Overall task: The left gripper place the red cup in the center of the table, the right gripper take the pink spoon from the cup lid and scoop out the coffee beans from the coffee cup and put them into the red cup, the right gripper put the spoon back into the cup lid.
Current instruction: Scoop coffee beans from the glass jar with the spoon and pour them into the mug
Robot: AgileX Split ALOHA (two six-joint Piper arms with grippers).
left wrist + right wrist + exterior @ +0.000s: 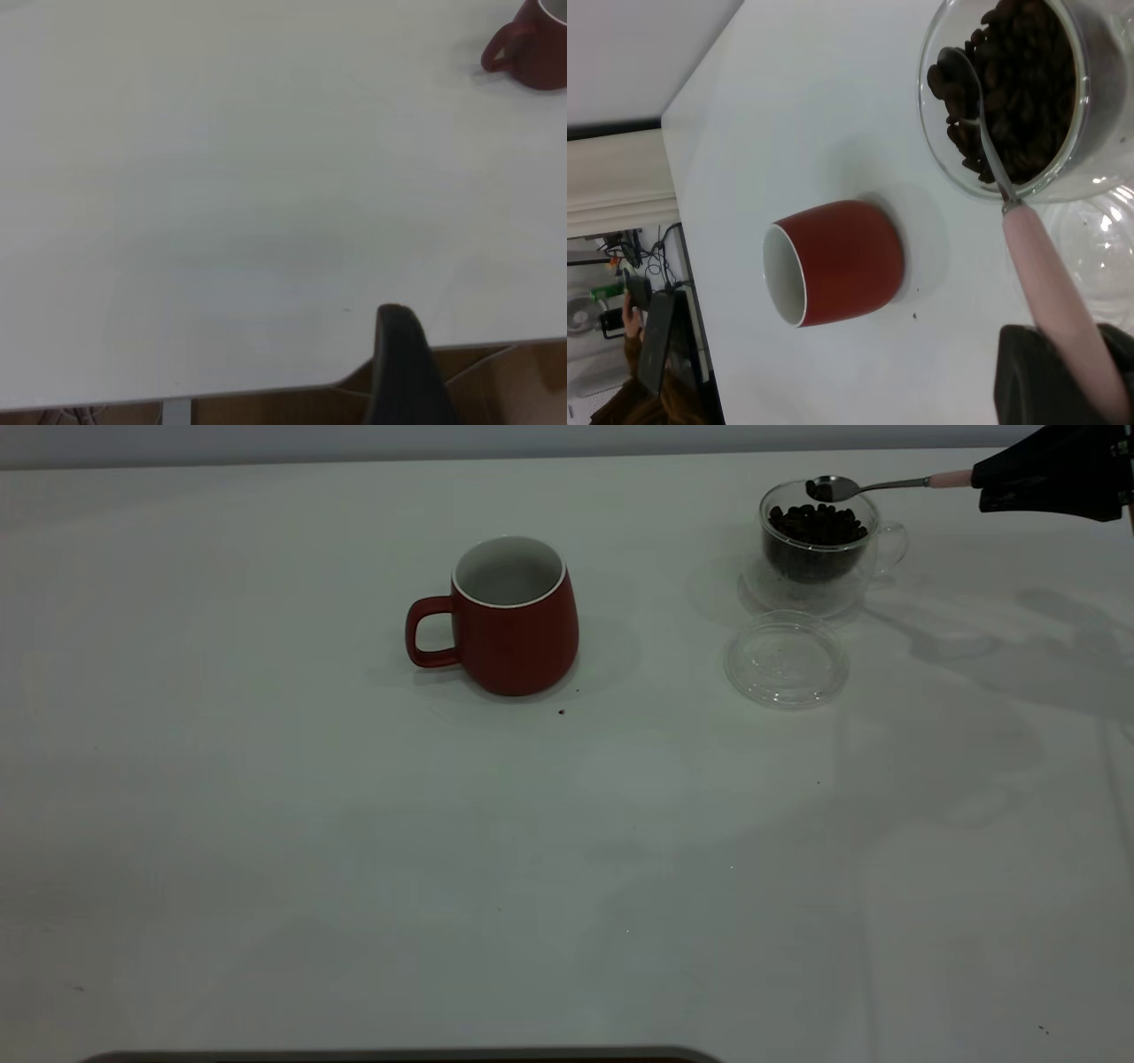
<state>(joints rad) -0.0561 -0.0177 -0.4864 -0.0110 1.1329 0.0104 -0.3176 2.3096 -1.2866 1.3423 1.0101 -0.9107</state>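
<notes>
A white worktop [354, 850], described from its near edge to its far edge. The near part holds only a few dark specks. Toward the middle stands the red cup [512, 615], upright, its handle pointing to the view's left and its white inside apparently empty. To its right lies the clear cup lid [787, 660], flat, with nothing on it. Just behind the lid stands the glass coffee cup [819, 545], filled high with coffee beans [815, 524]. The right gripper [1045, 480] reaches in from the far right corner, its jaws clamped on the pink spoon [1045, 283] by the handle, with the metal bowl poised over the beans at the glass rim.

The left gripper [407, 367] sits back at the worktop's edge, well away from the red cup; whether its jaws are open or closed cannot be told.

Risks from here: the spoon could knock the light glass cup and shift or tip it. A heaped scoop could also shed beans across the open stretch to the red cup.
</notes>
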